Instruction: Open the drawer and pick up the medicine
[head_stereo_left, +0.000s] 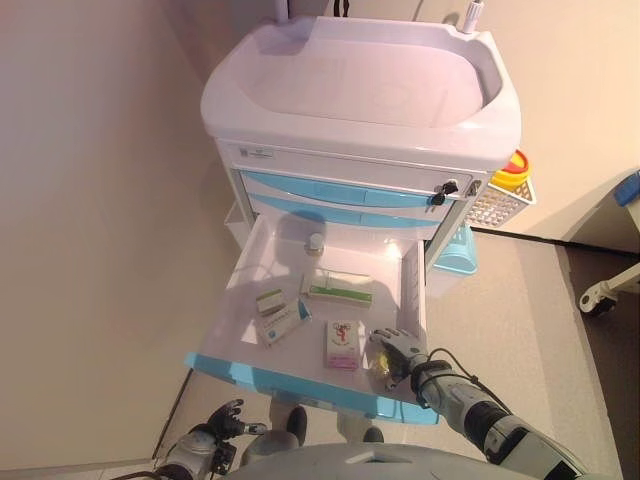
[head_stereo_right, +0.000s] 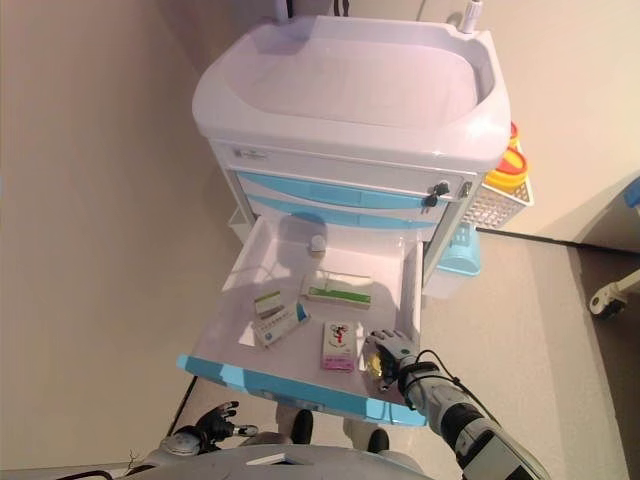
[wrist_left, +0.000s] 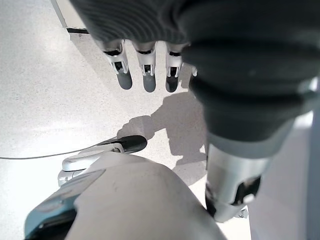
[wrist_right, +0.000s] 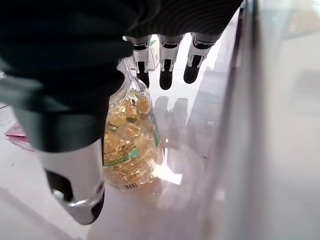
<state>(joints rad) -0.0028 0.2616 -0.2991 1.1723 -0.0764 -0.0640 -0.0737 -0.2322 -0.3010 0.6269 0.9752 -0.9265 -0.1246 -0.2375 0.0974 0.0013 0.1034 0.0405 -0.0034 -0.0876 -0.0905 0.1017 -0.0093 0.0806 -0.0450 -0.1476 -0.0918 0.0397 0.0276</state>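
The cart's lower drawer (head_stereo_left: 250, 290) stands pulled out, its blue front (head_stereo_left: 300, 385) nearest me. Inside lie a pink box (head_stereo_left: 342, 344), a long green-and-white box (head_stereo_left: 338, 287), two small boxes (head_stereo_left: 280, 318) and a little round bottle (head_stereo_left: 315, 243) at the back. My right hand (head_stereo_left: 400, 350) reaches into the front right corner, open, over a clear bottle of yellow capsules (wrist_right: 130, 145) standing upright. Its fingers (wrist_right: 167, 65) stretch straight past the bottle and the thumb rests beside it. My left hand (head_stereo_left: 215, 428) hangs low, open, below the drawer front.
The white medical cart (head_stereo_left: 360, 90) has a recessed top and two shut blue drawers above. A white basket with a yellow container (head_stereo_left: 510, 180) hangs on its right side, above a blue bin (head_stereo_left: 455, 255). A wall runs along the left. A wheeled foot (head_stereo_left: 600, 298) shows at far right.
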